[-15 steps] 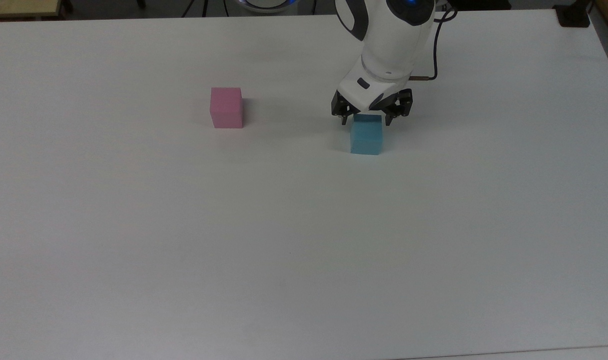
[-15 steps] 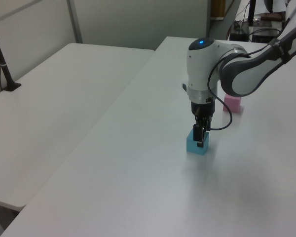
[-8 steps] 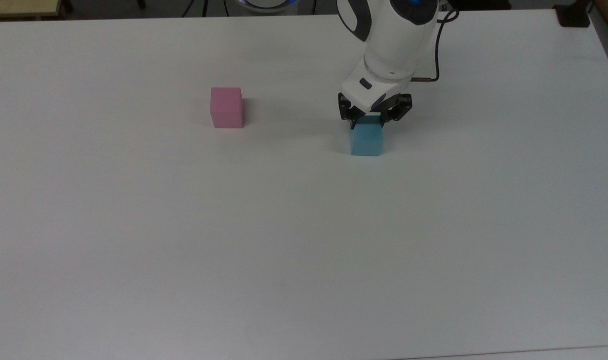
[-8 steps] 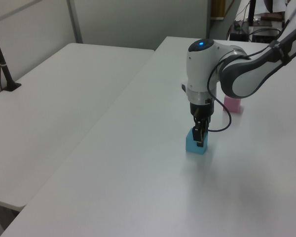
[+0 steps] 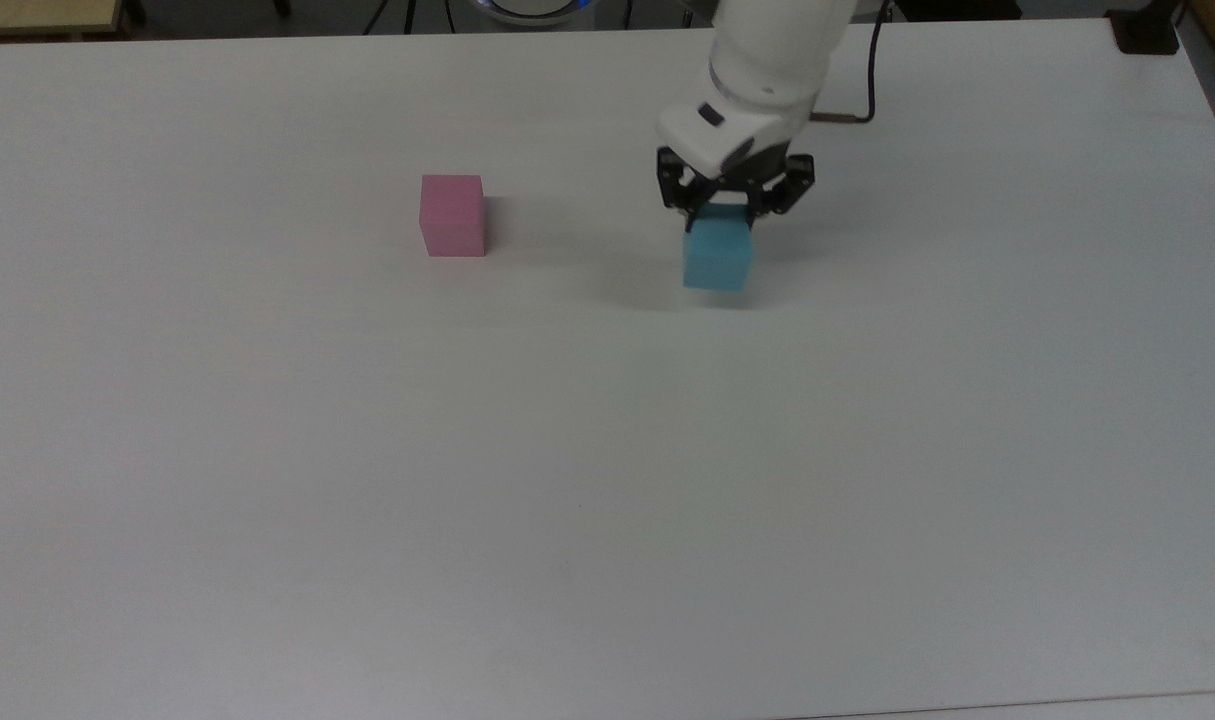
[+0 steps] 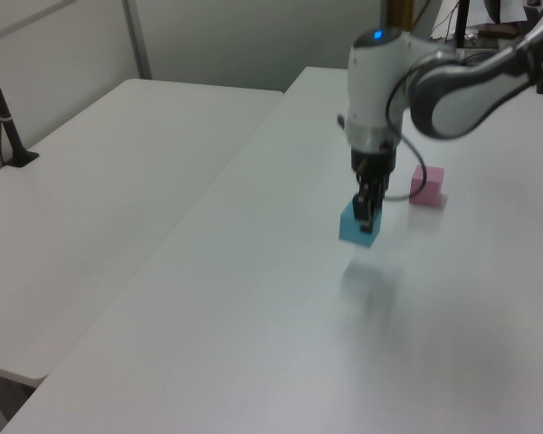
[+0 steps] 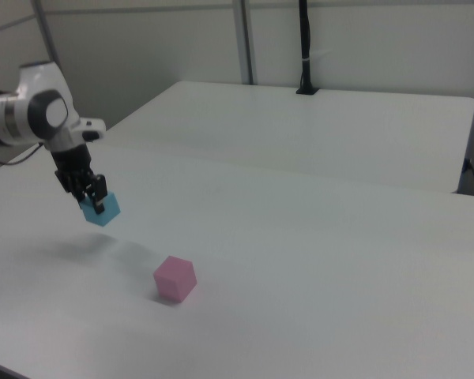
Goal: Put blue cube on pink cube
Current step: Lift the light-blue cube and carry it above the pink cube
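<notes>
Holding the blue cube (image 5: 717, 255) clear of the table (image 5: 607, 500), your gripper (image 5: 733, 205) has its fingers clamped on the cube's upper part; the soft shadow under it in the left view and right view says it's airborne, not resting.

What matters for the carry: the pink cube (image 5: 453, 215) sits toward the top view's left of the gripper, well apart, at roughly the same depth on the table. So, judging from that, it's mostly a sideways run toward the top view's left, w/ little fore-aft correction. In the right view the pink cube (image 7: 174, 278) lies nearer the camera and to the right view's right of the held blue cube (image 7: 100, 208).

Nothing stands btwn the two cubes, just bare tabletop. A second white table (image 6: 118, 181) lies alongside in the left view, out of the way. A dark cable (image 5: 872, 90) trails off the wrist on the far side, away from the route.

You'll prob need more height before going over; blue cube's underside must clear the pink top, then square up faces before lowering.
</notes>
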